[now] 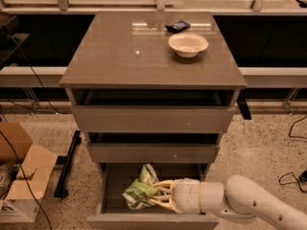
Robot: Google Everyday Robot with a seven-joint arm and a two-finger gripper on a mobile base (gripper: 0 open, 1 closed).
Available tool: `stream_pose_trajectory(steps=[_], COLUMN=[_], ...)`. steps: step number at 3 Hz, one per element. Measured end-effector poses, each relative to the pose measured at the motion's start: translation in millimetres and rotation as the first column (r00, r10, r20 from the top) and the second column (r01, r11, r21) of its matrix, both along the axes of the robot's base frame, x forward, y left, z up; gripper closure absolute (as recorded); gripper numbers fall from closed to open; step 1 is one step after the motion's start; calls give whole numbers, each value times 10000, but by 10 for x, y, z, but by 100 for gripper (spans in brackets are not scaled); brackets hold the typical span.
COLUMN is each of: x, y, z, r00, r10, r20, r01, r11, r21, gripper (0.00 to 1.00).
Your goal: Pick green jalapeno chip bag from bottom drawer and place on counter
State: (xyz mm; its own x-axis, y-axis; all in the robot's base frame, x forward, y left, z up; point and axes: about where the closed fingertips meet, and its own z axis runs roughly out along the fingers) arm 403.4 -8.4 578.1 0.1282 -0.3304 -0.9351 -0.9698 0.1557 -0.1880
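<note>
The cream two-finger gripper [156,194] is seen low down, just above the deep grey-brown bottom drawer [111,190], which is open wide. It is carried on a thick white arm [249,202] that comes in from the right.

The small crumpled light green foil chip bag [138,194] is found just left of the gripper, lifted above the drawer. The gripper's fingers are pressed onto the bag's right side, one above and one below, so the bag is pinched between them. The fingertips are partly hidden by the foil, so the hold is only judged to be tight. The bag is held this way so that it can be lifted higher.

The flat shiny grey-brown counter [124,56] is high above the gripper. The bag is not yet set on it. Two shallower drawers [153,120] are stacked between the gripper and that top. They stick out a little, so the bag should be drawn forward first, or it could be bumped on the way up.

A round white bowl [188,44] and a small dark blue packet [177,26] are kept far above the gripper, a bit to its right. A spot away from them should be picked.
</note>
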Motion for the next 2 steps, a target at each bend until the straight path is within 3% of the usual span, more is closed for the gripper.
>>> stream_pose_trajectory(steps=[2], x=[514], y=[-150], z=[870], r00=[9856], r10=[-714], r20=[1531], r01=[705], r11=[9974], r21=[112], gripper=[100])
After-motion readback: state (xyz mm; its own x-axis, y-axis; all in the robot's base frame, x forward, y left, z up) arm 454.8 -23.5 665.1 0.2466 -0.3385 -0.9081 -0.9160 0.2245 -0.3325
